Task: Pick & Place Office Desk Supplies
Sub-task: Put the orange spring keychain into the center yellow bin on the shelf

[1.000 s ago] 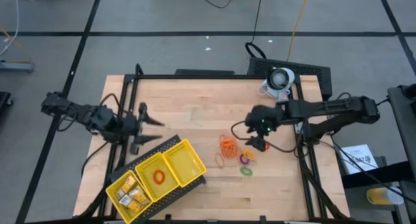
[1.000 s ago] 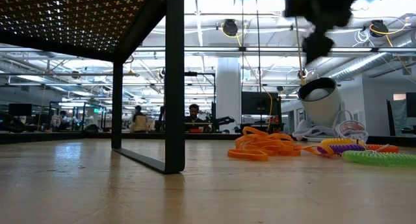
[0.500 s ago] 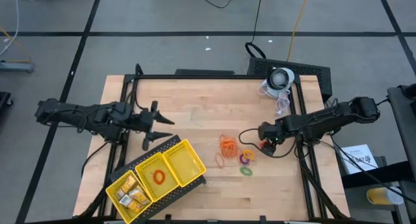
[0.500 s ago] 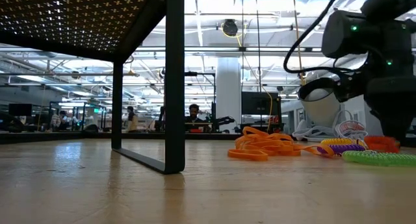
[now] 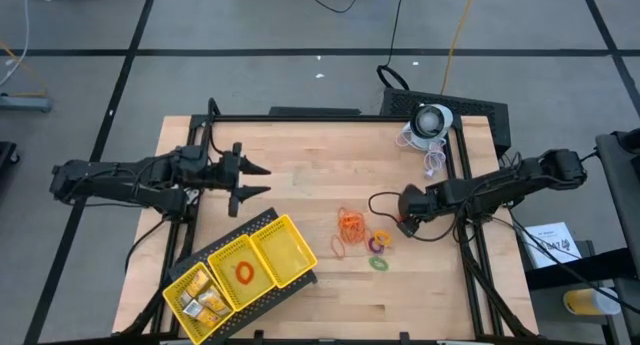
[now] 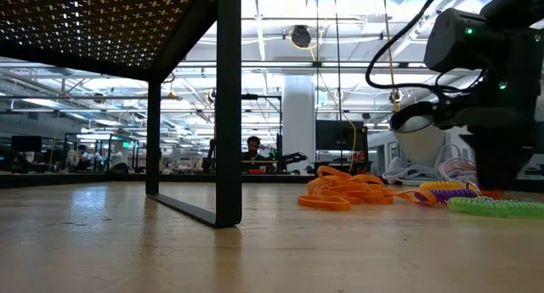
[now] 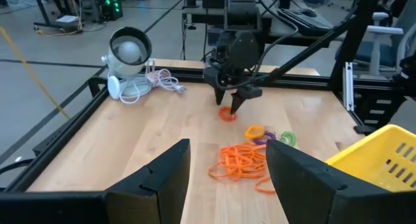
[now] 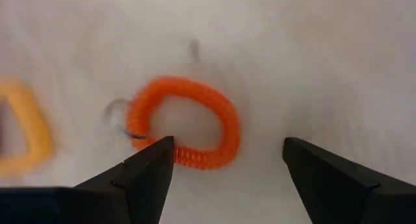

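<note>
An orange coil ring (image 8: 185, 130) lies flat on the wooden table. My right gripper (image 8: 227, 149) points down over it, open, with one fingertip at the ring's rim and the other outside it; the left wrist view shows that gripper (image 7: 229, 106) low at the ring (image 7: 226, 114). Beside it lie a pile of orange rubber bands (image 5: 350, 225), a yellow and purple ring (image 5: 380, 241) and a green ring (image 5: 379, 264). My left gripper (image 5: 262, 180) hovers open beyond the tray's far side, touching nothing. My right gripper comes at the orange coil ring from above, pointing down. One fingertip (image 8: 153, 162) stands at the ring's rim (image 8: 140, 130) and the other (image 8: 312, 165) stands outside the ring. The ring lies flat on the table. Whether a finger touches it, I cannot tell.
The yellow three-compartment tray (image 5: 300, 247) sits near the table's near left corner, holding gold blocky pieces (image 5: 200, 300) and an orange ring (image 5: 243, 273). A white round device with a cable (image 5: 432, 120) stands at the far right corner. Black frame rails (image 5: 465, 185) border the table.
My right gripper has moved from high above the rubber bands toward the table's right edge and come down to the table at the orange coil ring. My left gripper has moved toward the right and the far edge, away from the tray.
</note>
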You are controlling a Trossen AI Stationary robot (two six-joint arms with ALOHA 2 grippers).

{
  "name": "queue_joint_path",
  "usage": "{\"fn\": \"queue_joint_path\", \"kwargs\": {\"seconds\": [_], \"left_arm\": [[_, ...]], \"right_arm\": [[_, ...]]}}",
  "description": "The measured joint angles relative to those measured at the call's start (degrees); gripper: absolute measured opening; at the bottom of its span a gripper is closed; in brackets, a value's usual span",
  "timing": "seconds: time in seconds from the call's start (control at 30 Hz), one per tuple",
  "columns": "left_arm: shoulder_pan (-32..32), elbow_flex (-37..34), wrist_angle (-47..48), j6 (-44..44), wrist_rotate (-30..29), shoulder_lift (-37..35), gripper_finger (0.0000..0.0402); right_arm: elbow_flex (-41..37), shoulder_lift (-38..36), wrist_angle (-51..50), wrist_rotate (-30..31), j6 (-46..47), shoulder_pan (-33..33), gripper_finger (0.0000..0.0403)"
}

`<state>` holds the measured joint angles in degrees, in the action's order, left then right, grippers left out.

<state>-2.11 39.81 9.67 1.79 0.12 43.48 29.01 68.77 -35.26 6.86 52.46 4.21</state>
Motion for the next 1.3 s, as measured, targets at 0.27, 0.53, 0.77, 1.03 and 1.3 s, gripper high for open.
{"fn": "queue_joint_path", "kwargs": {"seconds": [0.27,0.53,0.77,1.03,1.3], "left_arm": [[-1.3,0.0,1.0,-0.01,-0.1,0.0,0.0211],[-1.62,0.0,2.28,1.74,-0.11,0.02,0.0211],[-1.62,0.0,2.43,1.31,-0.1,0.02,0.0211],[-1.62,0.0,2.69,1.78,-0.08,0.02,0.0211],[-1.62,0.0,2.69,1.83,-0.09,0.02,0.0211]], "right_arm": [[-0.24,0.52,17.41,12.61,-9.89,-0.19,0.0281],[-0.23,2.5,21.98,14.66,-17.21,-2.06,0.0281],[-3.63,4.14,28.73,13.16,-27.24,-2.38,0.0281],[-9.05,4.13,39.49,11.18,-32.84,-2.38,0.0281],[-10.01,4.17,40.92,10.82,-26.06,-3.98,0.0261]]}}
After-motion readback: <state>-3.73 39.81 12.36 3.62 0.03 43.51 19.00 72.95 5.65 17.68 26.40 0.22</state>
